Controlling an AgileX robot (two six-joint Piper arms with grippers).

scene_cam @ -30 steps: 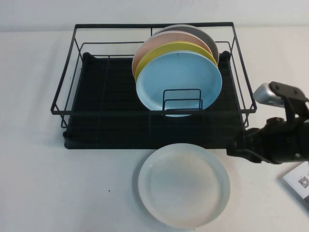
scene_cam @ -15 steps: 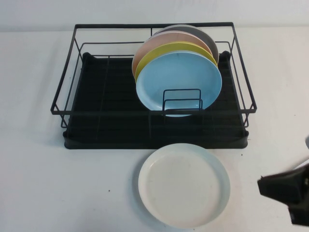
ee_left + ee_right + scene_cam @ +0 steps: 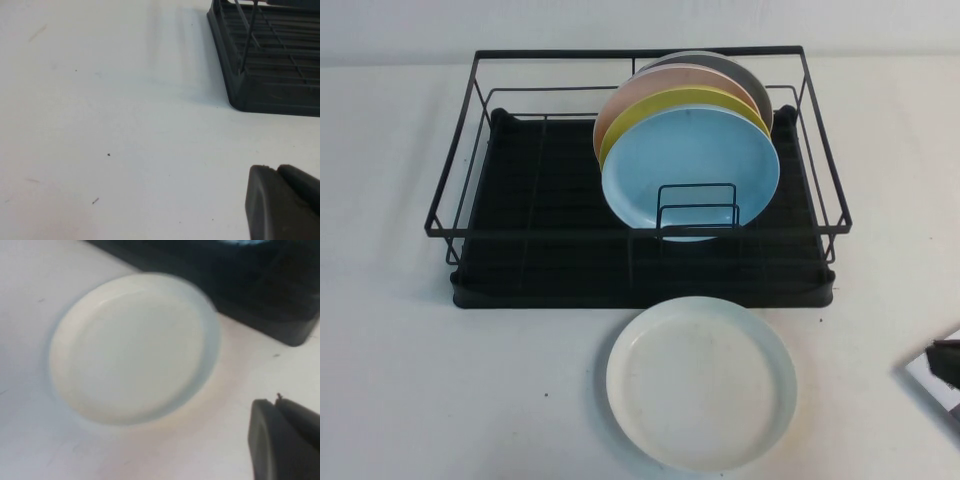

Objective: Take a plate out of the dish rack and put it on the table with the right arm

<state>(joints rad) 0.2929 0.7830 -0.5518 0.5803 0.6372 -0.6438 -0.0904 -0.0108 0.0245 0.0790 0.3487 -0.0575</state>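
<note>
The white plate [image 3: 700, 382] lies flat on the table [image 3: 440, 380], just in front of the black wire dish rack [image 3: 520, 200]. It also shows in the right wrist view [image 3: 132, 347], with the rack's base [image 3: 240, 290] behind it. My right gripper [image 3: 276, 401] is shut and empty, off to the plate's right and clear of it. Only a dark tip of the right arm [image 3: 950, 360] shows at the right edge of the high view. My left gripper [image 3: 272, 167] is shut and empty over bare table, near a corner of the rack [image 3: 270, 75].
A light blue plate [image 3: 692, 170], a yellow plate [image 3: 690, 100], a pink plate [image 3: 650, 85] and a grey plate [image 3: 745, 72] stand upright in the rack's right half. A white card [image 3: 928, 378] lies at the table's right edge.
My right arm has drawn back to the right, away from the plate, and is almost out of the high view. The plate stays flat on the table.
</note>
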